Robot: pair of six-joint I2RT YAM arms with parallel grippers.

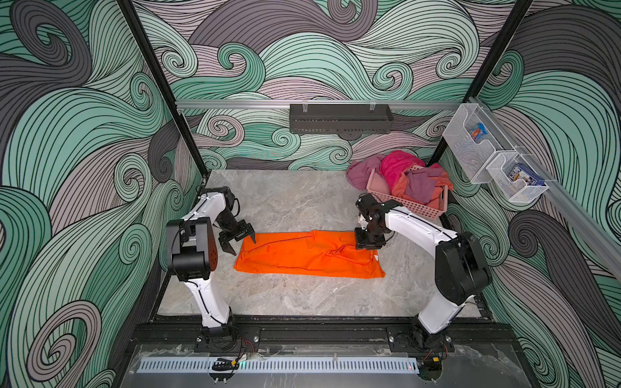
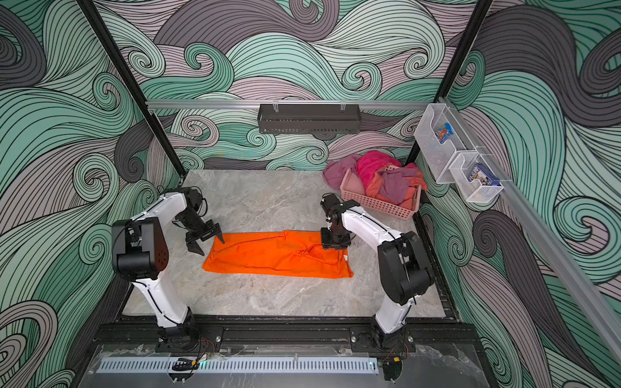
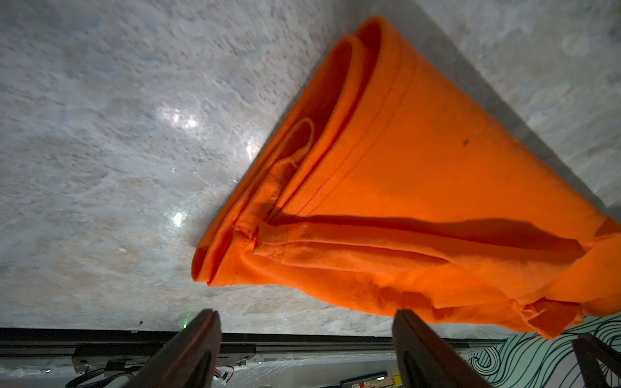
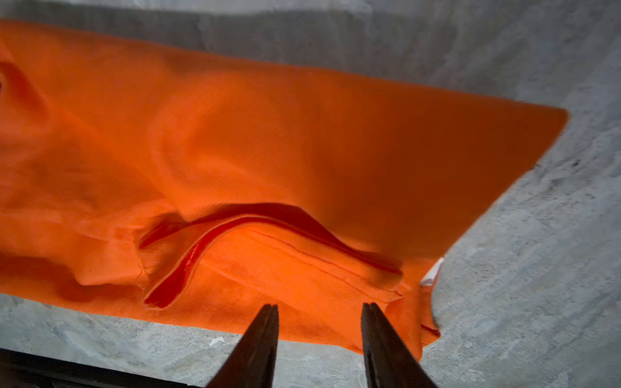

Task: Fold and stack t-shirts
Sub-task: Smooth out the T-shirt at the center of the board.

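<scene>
The pink basket (image 1: pixel 408 205) in the table's (image 1: pixel 285 201) far right corner is heaped with pink, magenta and purple garments (image 1: pixel 400 171), and two wire bins (image 1: pixel 470 154) on the right rail hold one small packet each. One orange t-shirt (image 1: pixel 302 255) lies mid-table, folded into a strip whose long axis runs arm to arm, with its white label (image 1: pixel 376 257) at the right end. The left gripper (image 1: pixel 243 247) gapes wide at the left end and the right gripper (image 4: pixel 319 307) stands narrower over the far right corner, both empty.

Left end effector (image 1: pixel 241 244) jaws wide apart; right end effector (image 4: pixel 319 307) jaws parted.
</scene>
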